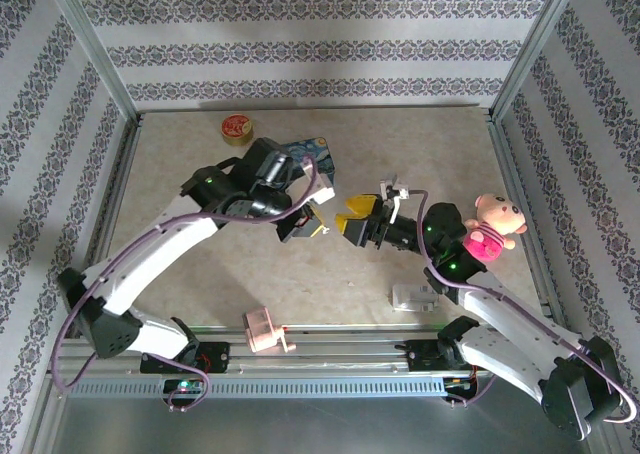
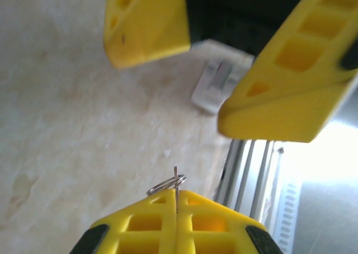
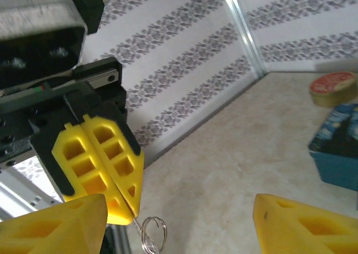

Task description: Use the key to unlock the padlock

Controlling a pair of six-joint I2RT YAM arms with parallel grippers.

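Showing the left hand (image 2: 177, 205) pressed together on the key (image 2: 176, 182), with a thin sliver of metal and its split ring (image 2: 166, 184) standing out beyond the yellow fingertips (image 2: 151, 212). Directly opposite and just beside it, above the middle of the surface (image 1: 440, 164), the right hand (image 1: 346, 219) is spread wide and holds nothing. The padlock (image 1: 413, 296) appears to be the small pale silvery block lying on the surface beside the right forearm, well apart from both hands. Its shackle and keyhole are too small to make out. Behind the hands stand a blue tin (image 1: 312, 154) and a round red-topped tin (image 1: 237, 128), and a pink plush toy (image 1: 492, 229) sits at the right.

Handling, as a judgement: the key is light, stiff, thin and smooth, so it may twist or slip between flat pads. The grip is best kept on its broad end, leaving the blade free. The padlock is probably dense, rigid and slick for its size. It should be taken across the flat faces of its body, with the keyhole end exposed and the shackle clear, so that it resists the turning force.
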